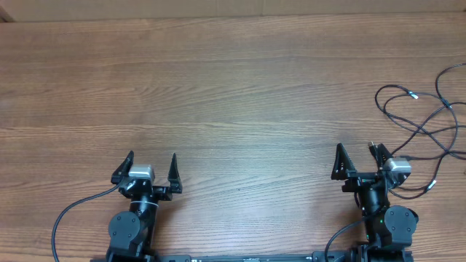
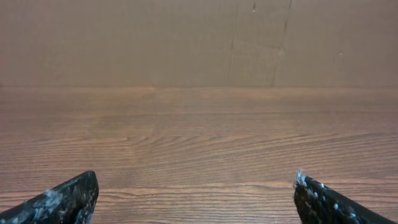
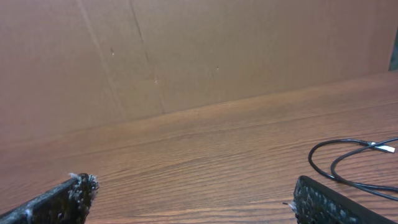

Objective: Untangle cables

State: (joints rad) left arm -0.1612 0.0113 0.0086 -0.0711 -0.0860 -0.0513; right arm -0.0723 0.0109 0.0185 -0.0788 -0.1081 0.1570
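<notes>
Overhead: the cables lie in loose loops at the right edge, near the right gripper; the left gripper is well apart from them. Both grippers are spread wide and hold nothing. Left wrist: only the table, the brown board behind it and the fingers. Right wrist: a silver plug on its loop, lower right

Black left arm and right arm, each with a silver-grey wrist block, tapered black fingers flecked white, thick black cords trailing.
</notes>
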